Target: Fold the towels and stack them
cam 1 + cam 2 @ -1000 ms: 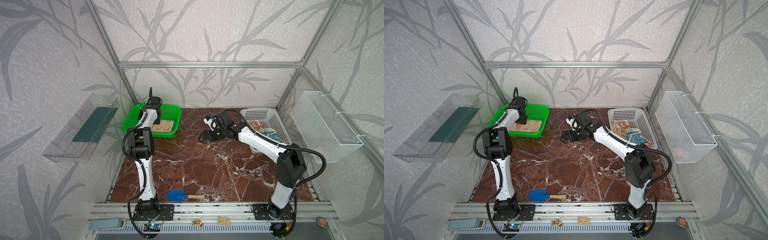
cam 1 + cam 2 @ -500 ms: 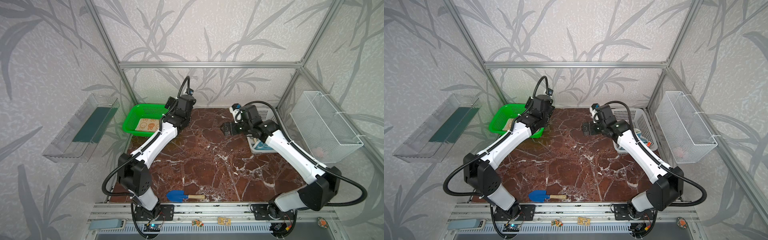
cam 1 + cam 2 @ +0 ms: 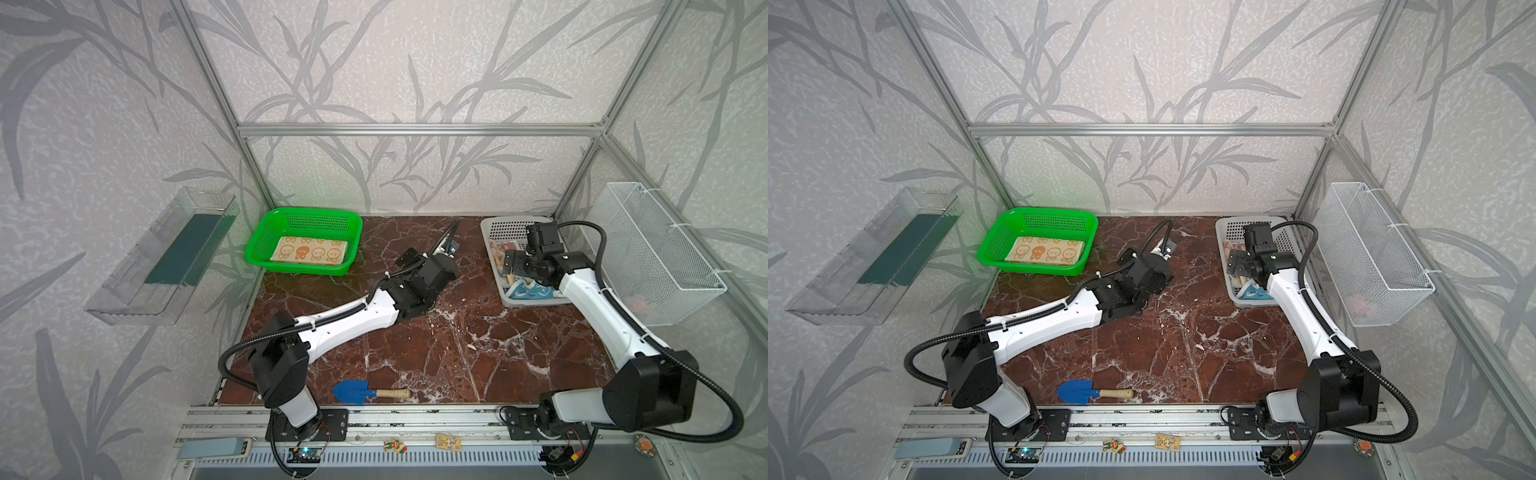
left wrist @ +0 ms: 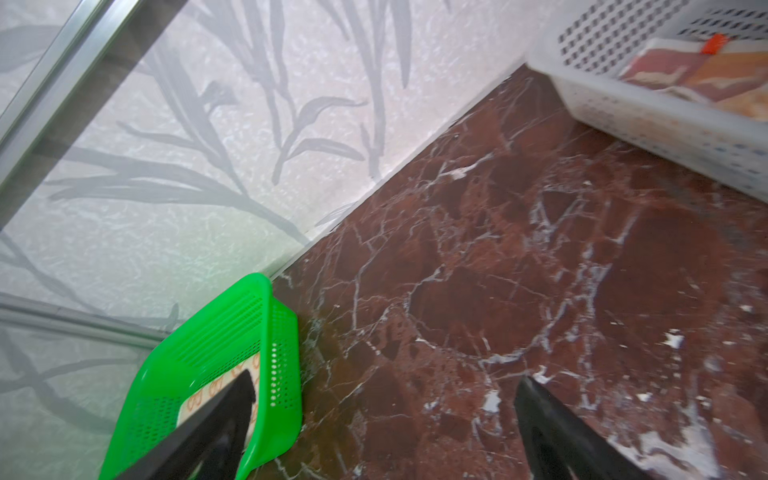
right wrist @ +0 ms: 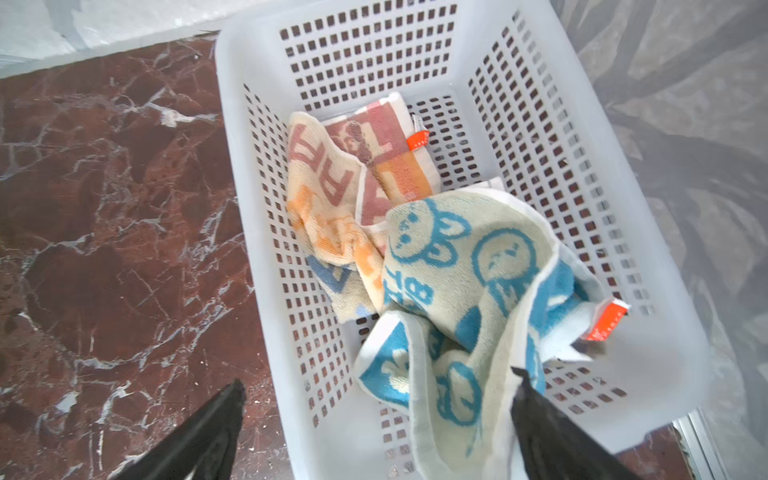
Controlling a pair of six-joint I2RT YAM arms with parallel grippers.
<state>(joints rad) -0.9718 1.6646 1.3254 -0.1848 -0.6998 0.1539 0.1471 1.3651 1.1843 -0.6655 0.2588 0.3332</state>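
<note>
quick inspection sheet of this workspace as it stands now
surface: red-brown marble tabletop, white veins
job's things: orange bunny towel folded flat in green basket; blue bunny towel and striped towel crumpled in white basket
clutter: blue toy shovel at front edge
grippers: left gripper open over bare marble; right gripper open above white basket
cables: black hoses loop off both arms
surroundings: clear tray on one wall, wire basket on the opposite wall

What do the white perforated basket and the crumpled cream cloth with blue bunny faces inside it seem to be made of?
The white perforated basket looks like moulded plastic, smooth and slightly translucent, with regular square holes. The crumpled cream cloth with blue bunny faces looks like terry, probably cotton: fuzzy matte pile, soft folds.
</note>
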